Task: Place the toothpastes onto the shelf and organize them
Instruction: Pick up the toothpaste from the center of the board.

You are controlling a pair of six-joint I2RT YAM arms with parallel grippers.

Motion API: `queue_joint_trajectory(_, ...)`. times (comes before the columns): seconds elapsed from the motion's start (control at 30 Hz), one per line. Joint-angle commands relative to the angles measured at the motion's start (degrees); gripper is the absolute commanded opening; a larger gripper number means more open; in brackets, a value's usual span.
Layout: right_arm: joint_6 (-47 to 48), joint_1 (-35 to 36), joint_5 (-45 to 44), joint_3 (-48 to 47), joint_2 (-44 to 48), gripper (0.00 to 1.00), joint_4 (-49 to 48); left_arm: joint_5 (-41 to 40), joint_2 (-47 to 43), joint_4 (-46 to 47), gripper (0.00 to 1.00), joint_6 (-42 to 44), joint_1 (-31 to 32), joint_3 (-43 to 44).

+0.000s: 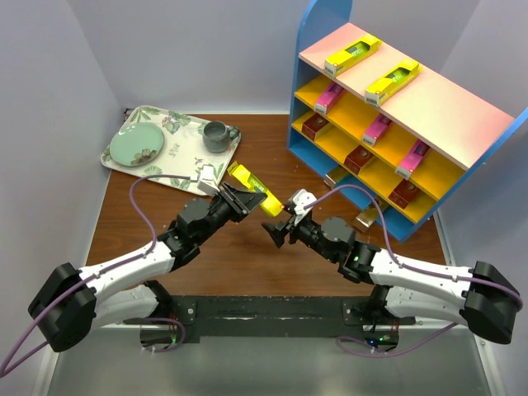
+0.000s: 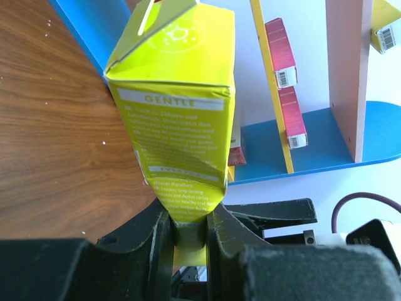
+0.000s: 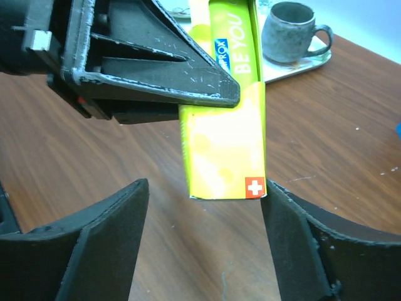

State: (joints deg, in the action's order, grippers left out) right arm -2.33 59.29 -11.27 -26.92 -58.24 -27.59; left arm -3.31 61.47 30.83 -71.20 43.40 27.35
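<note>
My left gripper is shut around the middle of a yellow toothpaste carton, held above the middle of the table. In the left wrist view the carton juts away from the closed jaws toward the shelf. My right gripper stands open at one end of the carton. The right wrist view shows that end between the spread fingers, near the right one. The shelf holds yellow toothpastes on top, with pink and dark red ones below.
A floral tray at the back left carries a green plate and a grey mug. Two small tan boxes lie on the shelf's blue bottom level. Grey walls close in the table on three sides.
</note>
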Motion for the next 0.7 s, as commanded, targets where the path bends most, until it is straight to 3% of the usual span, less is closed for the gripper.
queue_joint_trajectory(0.0, 1.98, 0.92, -4.37, -2.35, -1.35, 0.70, -5.88, 1.11, -1.71, 5.65, 0.10, -2.01, -0.24, 0.24)
queue_joint_trajectory(0.27, 4.96, 1.27, -6.05, -3.22, -2.14, 0.60, -7.56, 1.82, -1.09, 5.12, 0.11, -2.01, -0.24, 0.42)
queue_joint_trajectory(0.53, 5.40, 1.36, -6.05, -4.28, -2.93, 0.40, -6.69, 2.35, -0.74, 3.63, 0.16, -1.22, -0.24, 1.47)
queue_joint_trajectory(0.67, 4.79, 1.36, -5.70, -5.51, -1.45, 0.35, -2.22, 0.59, -1.62, 2.05, 0.39, 0.62, -0.24, 1.56)
